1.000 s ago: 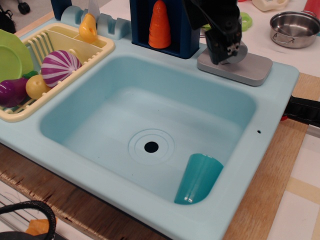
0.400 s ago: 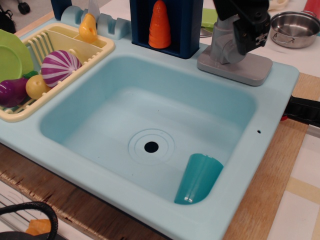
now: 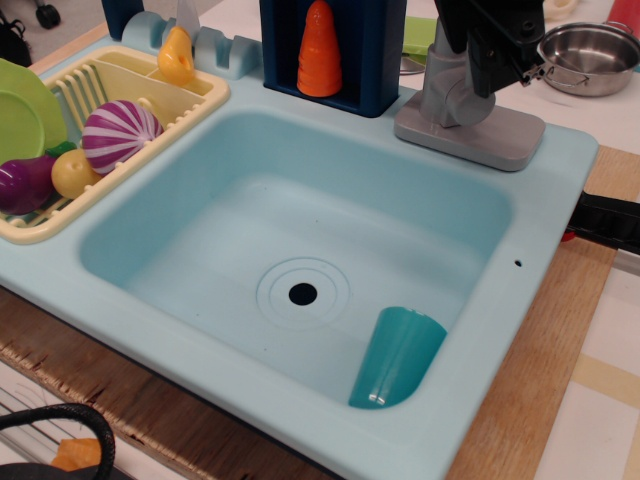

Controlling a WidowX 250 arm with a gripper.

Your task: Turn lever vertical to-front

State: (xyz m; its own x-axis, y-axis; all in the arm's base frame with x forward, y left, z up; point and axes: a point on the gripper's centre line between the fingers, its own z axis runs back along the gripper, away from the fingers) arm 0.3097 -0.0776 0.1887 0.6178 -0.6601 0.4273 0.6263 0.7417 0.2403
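Lever (image 3: 447, 88) stood on its grey plate (image 3: 500, 138) at the sink's (image 3: 560, 180) far right corner, stub facing near. Fingers (image 3: 500, 45) hung just above-right of it; I couldn't tell their opening, nothing visibly held.

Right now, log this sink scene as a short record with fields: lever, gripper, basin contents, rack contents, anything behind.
lever: grey lever upright on its flat grey plate, round stub on its side
gripper: black gripper above and right of the lever; fingers not clear enough to tell open or shut
basin: teal cup lying on its side near the front right corner; drain uncovered
rack: yellow dish rack holds a purple striped ball, green plate, yellow and purple toys
behind: orange carrot in a blue holder; steel pot at far right
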